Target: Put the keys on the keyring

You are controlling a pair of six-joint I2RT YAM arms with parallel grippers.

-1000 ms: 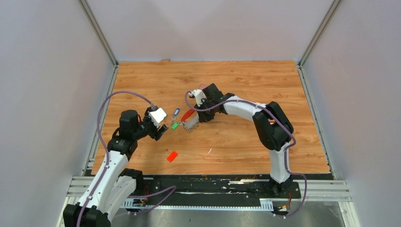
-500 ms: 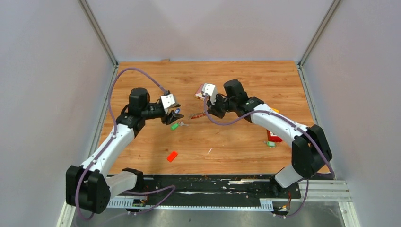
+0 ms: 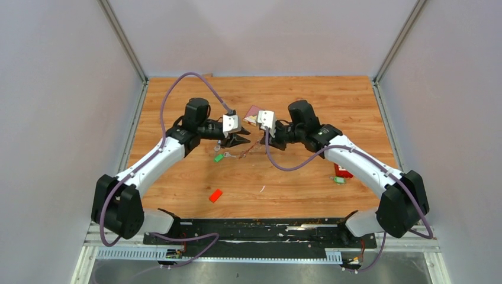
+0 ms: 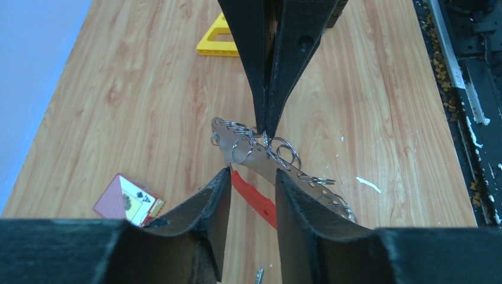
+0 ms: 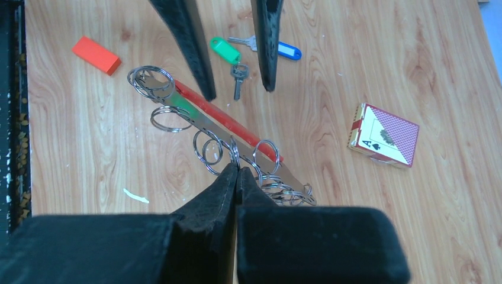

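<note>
Top external, L pincer (image 3: 244, 142) outstretched, prob. level

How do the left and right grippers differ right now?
The right gripper is shut, pinching the keyring among its rings; the left gripper is open and holds nothing. The right gripper's fingertips meet on it; the left gripper's fingers stand apart, the red strap showing between them. Both face each other across the keyring.
</note>
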